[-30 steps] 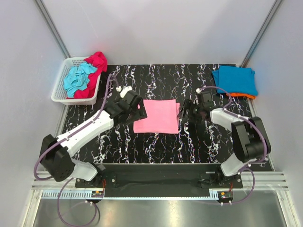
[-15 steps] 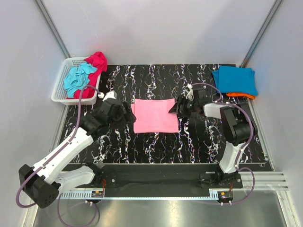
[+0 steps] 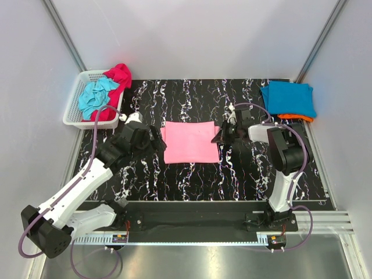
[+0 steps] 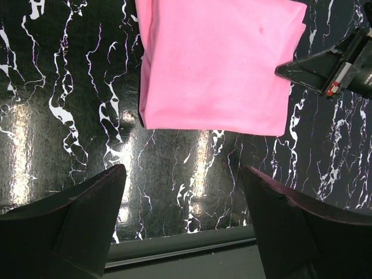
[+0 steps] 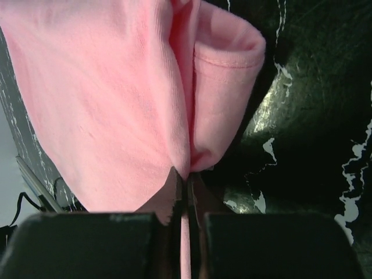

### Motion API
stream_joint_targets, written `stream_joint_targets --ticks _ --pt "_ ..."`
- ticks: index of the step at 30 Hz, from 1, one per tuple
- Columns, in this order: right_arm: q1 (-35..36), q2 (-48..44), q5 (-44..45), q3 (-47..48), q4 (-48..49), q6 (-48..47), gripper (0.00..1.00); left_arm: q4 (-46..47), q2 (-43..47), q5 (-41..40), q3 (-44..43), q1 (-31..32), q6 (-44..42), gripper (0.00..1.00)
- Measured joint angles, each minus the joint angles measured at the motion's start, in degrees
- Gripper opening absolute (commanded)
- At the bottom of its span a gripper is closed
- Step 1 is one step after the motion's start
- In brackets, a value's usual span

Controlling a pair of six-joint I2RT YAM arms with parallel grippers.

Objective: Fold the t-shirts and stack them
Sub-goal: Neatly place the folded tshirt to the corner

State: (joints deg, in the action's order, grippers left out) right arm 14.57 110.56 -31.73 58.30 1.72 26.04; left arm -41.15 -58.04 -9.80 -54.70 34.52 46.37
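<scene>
Tabletop, black marbled (image 3: 192,180): I see a folded light pink cotton tee (image 3: 190,142) flat at centre. Left gripper (image 3: 156,141) just left of it, jaws wide, empty. Right gripper (image 3: 220,137) pinched on its right edge. Far right, folded blue tee (image 3: 289,97) atop orange tee (image 3: 296,118). Far left, white slatted plastic basket (image 3: 72,113) holds crumpled teal tee (image 3: 96,97) and magenta tee (image 3: 119,75).

1 white slatted basket (image 3: 72,111) at the far left — black, white-veined tabletop (image 3: 192,174)

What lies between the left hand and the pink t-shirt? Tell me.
Nothing but bare black marbled table: the left wrist view shows that strip between the open left hand and the pink t-shirt.
</scene>
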Motion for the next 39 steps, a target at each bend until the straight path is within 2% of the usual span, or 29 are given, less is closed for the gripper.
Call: stream_joint_targets --ticks 7,14,21,27,34,39 --pt "0.0 1.0 2.5 5.6 -7.3 -2.8 0.0 -1.4 1.9 0.2 0.0 -0.4 0.0 0.88" --pt "0.1 1.0 15.9 19.5 -20.8 -9.6 0.0 -2.8 2.7 0.2 0.0 -0.8 0.0 0.88" --pt "-1.2 1.6 28.7 33.3 -29.3 -15.4 0.0 -3.0 2.7 0.2 0.0 -1.2 -0.1 0.88" --pt "-7.0 5.5 36.7 43.2 -32.7 -17.3 0.0 -3.4 2.5 0.4 0.1 -1.5 -0.4 0.89" --pt "-16.3 12.9 40.5 55.1 -36.2 -18.8 0.0 -3.4 -1.0 0.6 0.1 -1.7 -1.6 0.89" --pt "-21.0 19.5 42.5 69.4 -40.3 -20.6 0.0 -3.4 -5.8 1.0 -0.7 -1.8 -2.7 0.89"
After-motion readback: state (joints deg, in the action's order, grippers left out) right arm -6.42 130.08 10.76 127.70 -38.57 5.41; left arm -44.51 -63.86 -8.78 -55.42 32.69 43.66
